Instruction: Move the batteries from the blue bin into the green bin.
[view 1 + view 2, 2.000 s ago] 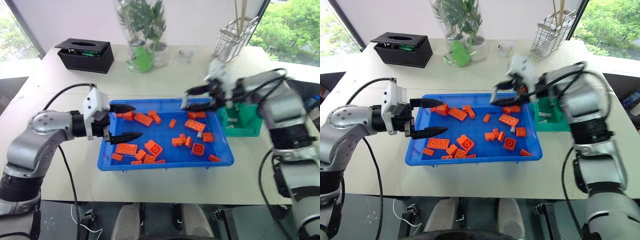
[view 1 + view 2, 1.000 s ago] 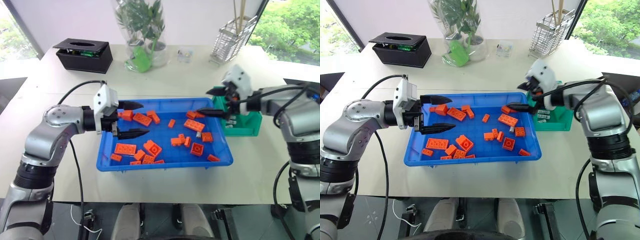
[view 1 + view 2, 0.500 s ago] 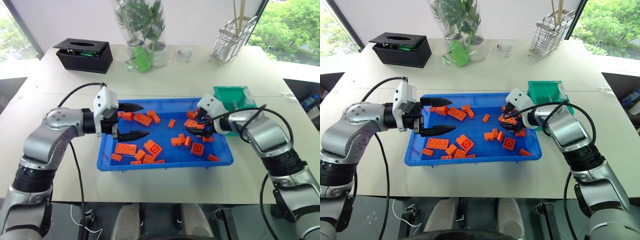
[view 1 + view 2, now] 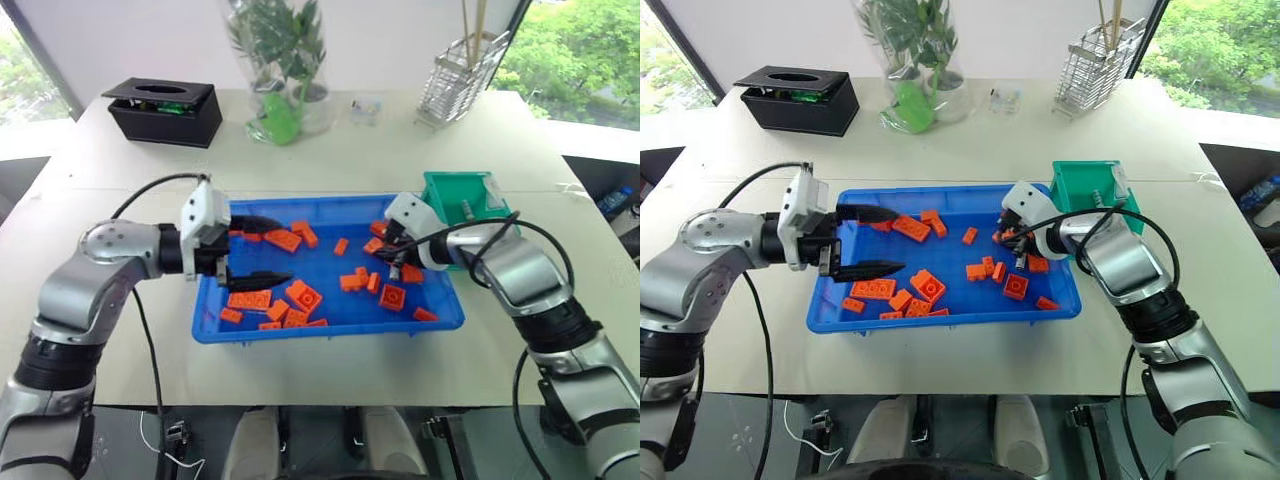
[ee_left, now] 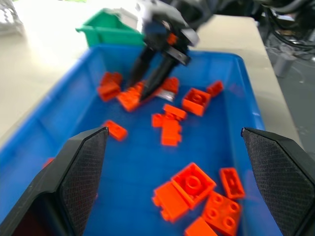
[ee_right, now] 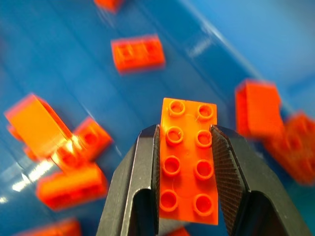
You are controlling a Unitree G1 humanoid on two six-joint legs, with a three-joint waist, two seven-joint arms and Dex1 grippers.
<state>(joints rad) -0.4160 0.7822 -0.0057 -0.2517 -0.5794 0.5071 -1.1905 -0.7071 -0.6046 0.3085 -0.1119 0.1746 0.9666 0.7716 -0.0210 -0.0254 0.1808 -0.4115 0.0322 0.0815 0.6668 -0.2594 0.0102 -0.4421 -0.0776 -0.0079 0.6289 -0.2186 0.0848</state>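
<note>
The blue bin [image 4: 320, 334] lies mid-table, strewn with orange bricks. My right gripper [image 4: 386, 256] reaches down into its right end and is shut on an orange brick [image 6: 187, 159], whose sides meet both pads. A small silver-grey battery [image 5: 166, 92] lies right beside those fingertips, partly covered by bricks. My left gripper [image 4: 262, 250] hovers open over the bin's left end, fingers spread wide with nothing between them. The green bin [image 4: 462, 201] stands against the blue bin's far right corner, just behind my right wrist.
A black box [image 4: 165, 108] sits at the back left, a plant in a clear vase [image 4: 285, 90] at the back middle, and a wire basket [image 4: 462, 75] at the back right. Bare table runs along the front of the blue bin.
My right gripper came away from the green bin, dropped into the right end of the blue bin and went from half open to shut on an orange brick. The left arm stayed put.
</note>
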